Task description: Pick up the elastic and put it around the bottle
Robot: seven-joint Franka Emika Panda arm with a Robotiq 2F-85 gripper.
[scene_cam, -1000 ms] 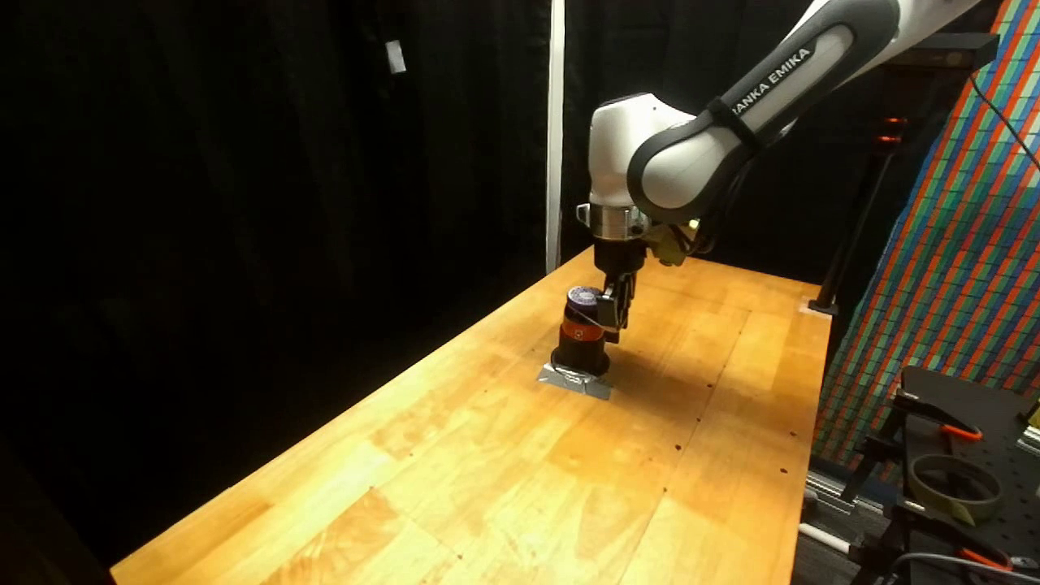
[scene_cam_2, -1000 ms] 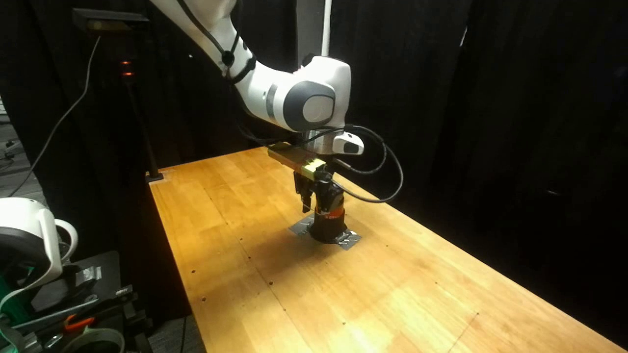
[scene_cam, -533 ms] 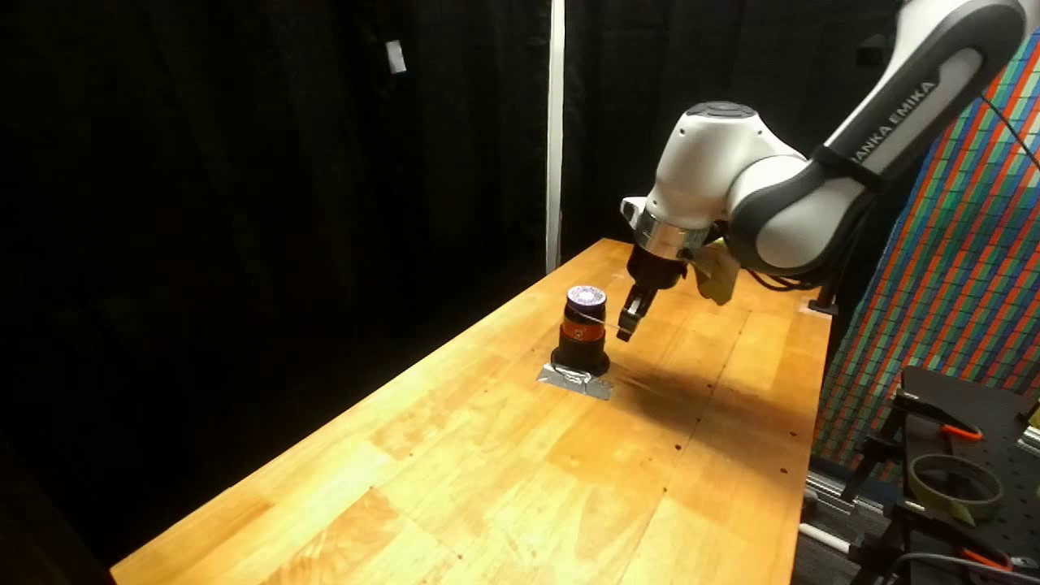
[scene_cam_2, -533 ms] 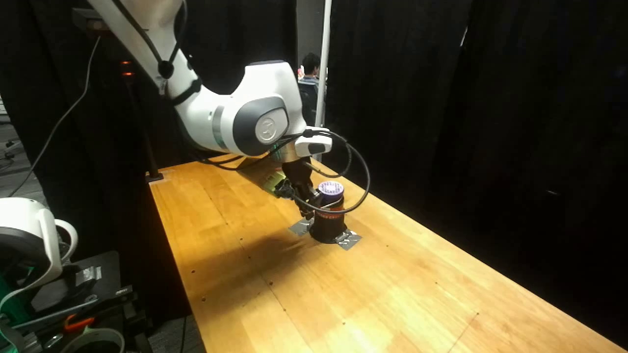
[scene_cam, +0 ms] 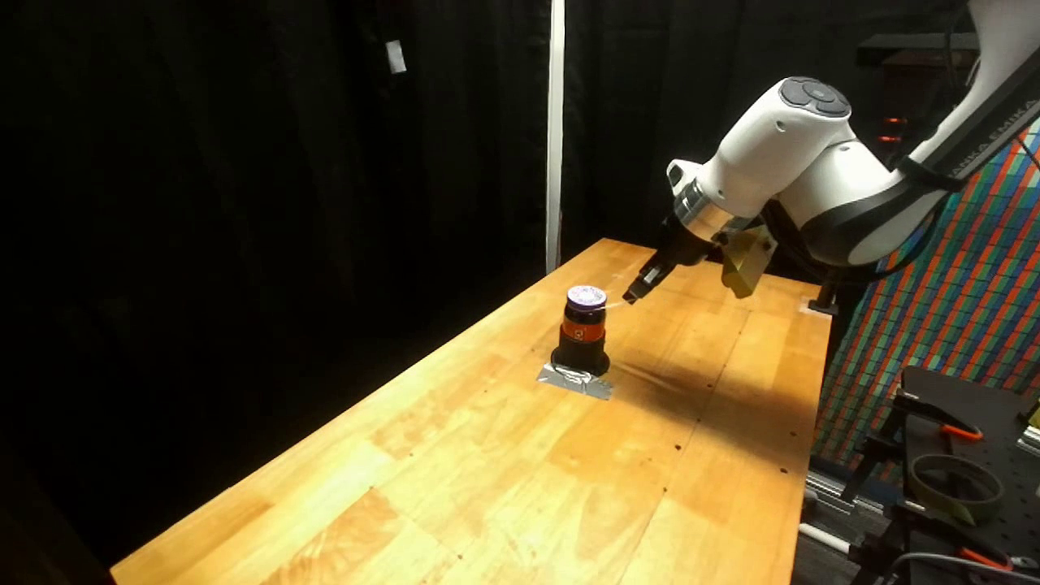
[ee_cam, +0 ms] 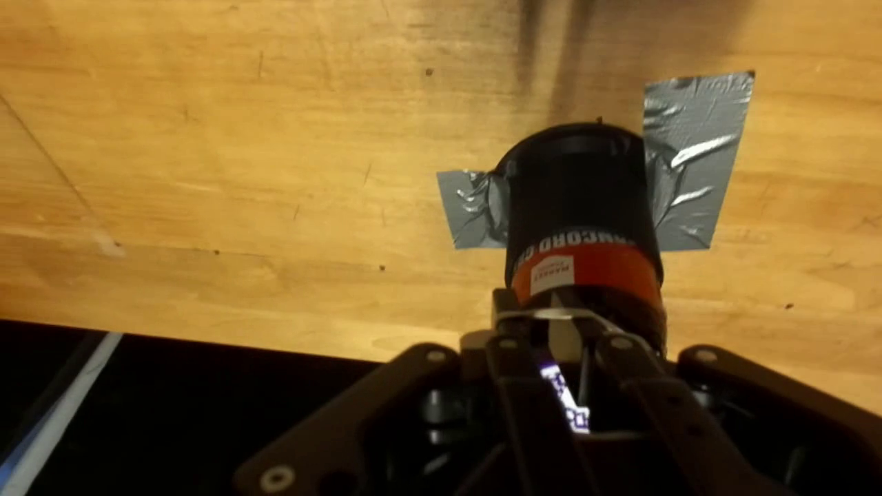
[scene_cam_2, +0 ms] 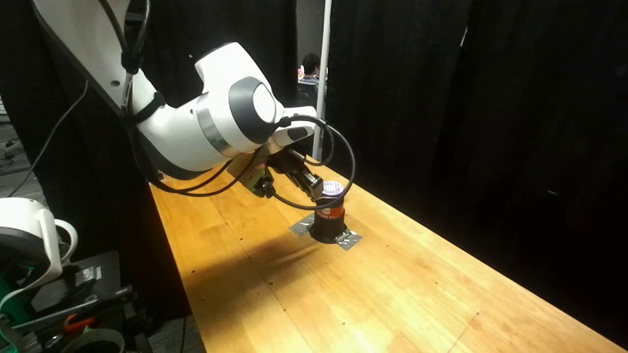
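Note:
The bottle [scene_cam: 583, 331] stands upright on the wooden table, with a white-topped dark cap and an orange-red band; its lower part sits in a black holder [scene_cam: 581, 355]. It shows in both exterior views [scene_cam_2: 329, 214] and in the wrist view [ee_cam: 594, 270]. The thin pale elastic [ee_cam: 561, 313] runs across my fingertips and back toward the bottle's upper part, stretched [scene_cam: 615, 305]. Its far side around the bottle is hidden. My gripper [ee_cam: 548, 304] is tilted beside the cap [scene_cam_2: 332, 188], its fingers a little apart inside the elastic [scene_cam: 631, 298].
Grey tape [scene_cam: 573, 380] fixes the holder to the table [scene_cam: 487, 471]. A thick cable loop [scene_cam_2: 351, 166] from the arm hangs in front of the bottle. A side cart [scene_cam: 959, 439] with a tape roll [scene_cam: 956, 487] stands beyond the table edge. A person [scene_cam_2: 311, 66] sits behind the curtain gap.
My gripper has moved back from beside the bottle, then risen, and the arm has tilted. The elastic has stretched away from the bottle and its gripper end is higher. The bottle has stayed in place.

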